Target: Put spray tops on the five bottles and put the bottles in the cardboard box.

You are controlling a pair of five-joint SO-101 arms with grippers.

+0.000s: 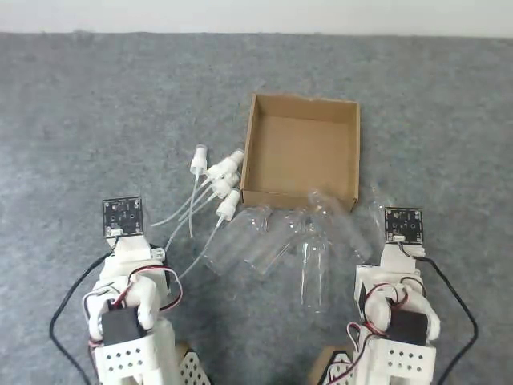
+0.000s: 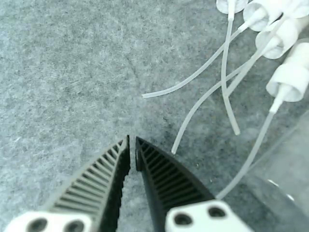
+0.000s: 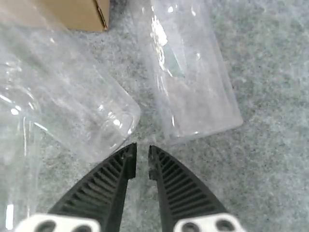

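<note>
On the grey mat (image 1: 96,96), spray tops (image 2: 292,79) are lying just ahead of L gripper (image 2: 132,145), bottles (image 3: 193,72) nearer R gripper (image 3: 142,151); both sitting closed, empty.

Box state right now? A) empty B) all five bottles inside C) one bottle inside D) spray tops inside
A: the cardboard box shows only its bare floor; the bottles lie outside in front of it, and the spray tops lie beside it.
</note>
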